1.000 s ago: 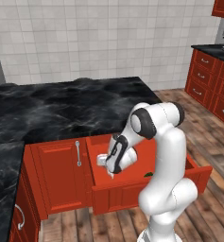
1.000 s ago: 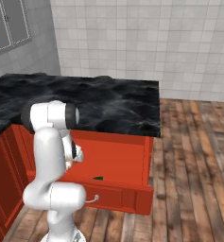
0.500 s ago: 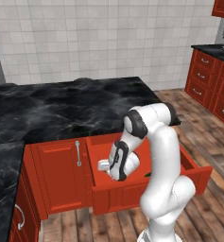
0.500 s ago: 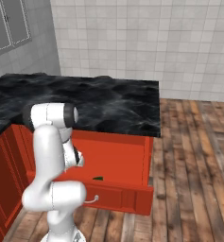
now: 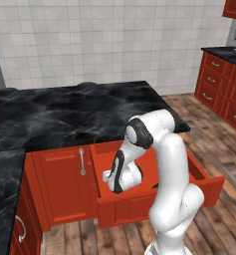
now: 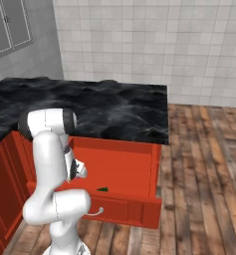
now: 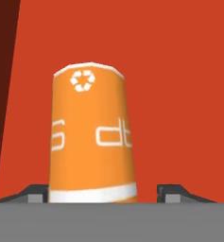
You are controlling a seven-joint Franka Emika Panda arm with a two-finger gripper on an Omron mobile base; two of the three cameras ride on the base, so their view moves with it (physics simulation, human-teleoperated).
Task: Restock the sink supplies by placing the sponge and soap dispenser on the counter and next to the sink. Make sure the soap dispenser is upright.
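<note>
The gripper [image 7: 102,196] reaches into an open red drawer [image 5: 209,180], its fingers parted either side of the orange soap dispenser [image 7: 91,134]; whether they grip it is unclear.

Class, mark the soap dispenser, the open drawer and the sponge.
soap dispenser [image 7: 91,137], hand view, orange body.
open drawer [image 6: 134,211], right base view, front panel.
sponge [image 6: 103,189], right base view, green sliver on the drawer floor.

The soap dispenser [image 7: 90,137] carries a white recycling symbol near one end of its orange body. Below it run large white characters, cut off at both sides: what may be an "s" or "5", then "dt".
</note>
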